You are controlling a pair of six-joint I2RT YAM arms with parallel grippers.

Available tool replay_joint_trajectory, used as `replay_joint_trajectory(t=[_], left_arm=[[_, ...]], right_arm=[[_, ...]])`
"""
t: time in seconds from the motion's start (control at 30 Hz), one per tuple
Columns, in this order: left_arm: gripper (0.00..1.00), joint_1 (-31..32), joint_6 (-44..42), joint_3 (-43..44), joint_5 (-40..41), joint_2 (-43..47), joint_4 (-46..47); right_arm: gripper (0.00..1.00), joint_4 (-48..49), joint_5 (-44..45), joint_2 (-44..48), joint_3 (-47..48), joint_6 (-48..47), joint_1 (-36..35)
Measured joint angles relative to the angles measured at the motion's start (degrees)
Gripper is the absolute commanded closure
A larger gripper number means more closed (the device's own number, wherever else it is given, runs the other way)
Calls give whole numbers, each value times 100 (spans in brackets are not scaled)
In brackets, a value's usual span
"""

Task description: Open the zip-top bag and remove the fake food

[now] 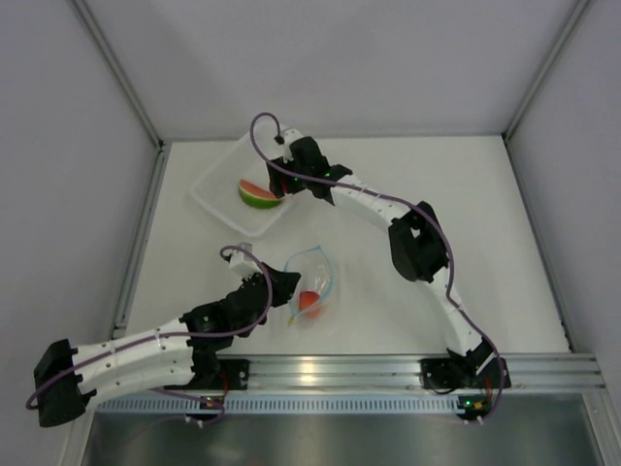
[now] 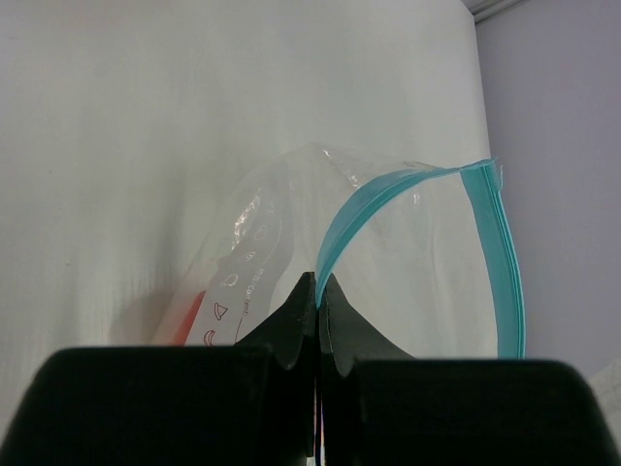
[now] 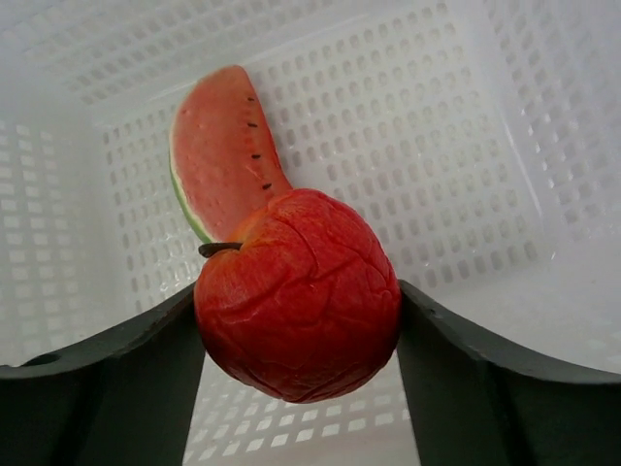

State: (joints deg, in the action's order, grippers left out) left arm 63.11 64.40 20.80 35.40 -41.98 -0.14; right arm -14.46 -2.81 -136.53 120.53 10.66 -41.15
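While the left gripper (image 2: 317, 291) pinches the rim of the zip-top bag (image 1: 318, 277), jaws closed tight just below the blue strip, the bag hangs from it with its mouth gaping and a small orange-red fruit (image 1: 310, 301) inside. Further back, the right gripper (image 3: 297, 291) clamps the red ball (image 3: 291, 320) over the white mesh basket (image 3: 466, 146), where the watermelon wedge (image 3: 223, 146) lies.

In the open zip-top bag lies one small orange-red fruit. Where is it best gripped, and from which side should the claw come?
Grip the orange-red fruit across its rounded body, coming straight down through the mouth of the zip-top bag. The blue zip strip gapes upward in a loop, and the left claw pinches one lip, so only the top is free.
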Motion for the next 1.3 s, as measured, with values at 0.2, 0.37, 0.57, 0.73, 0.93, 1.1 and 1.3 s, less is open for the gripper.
replay_joint_trajectory(t=[0.2,0.37,0.57,0.73,0.93,1.1,1.3], left_arm=[[100,0,-4,-37,-2,24,-79],[100,0,-7,-46,-42,24,-140],[100,0,-15,-46,-68,15,-144],[100,0,-72,-44,-111,-131,-144],[100,0,-107,11,-129,-249,-160],[100,0,-129,127,-127,-299,-160],[100,0,-131,197,-125,-374,-160]], right_arm=[[0,-107,15,-26,225,-186,31],[1,-164,63,-24,227,-326,37],[0,-116,271,577,-358,-396,44],[0,-74,520,1875,-1331,-400,44],[1,184,188,3585,-2420,90,63],[1,861,-804,4931,-3832,772,227],[1,1021,-1176,5571,-4634,1150,293]])
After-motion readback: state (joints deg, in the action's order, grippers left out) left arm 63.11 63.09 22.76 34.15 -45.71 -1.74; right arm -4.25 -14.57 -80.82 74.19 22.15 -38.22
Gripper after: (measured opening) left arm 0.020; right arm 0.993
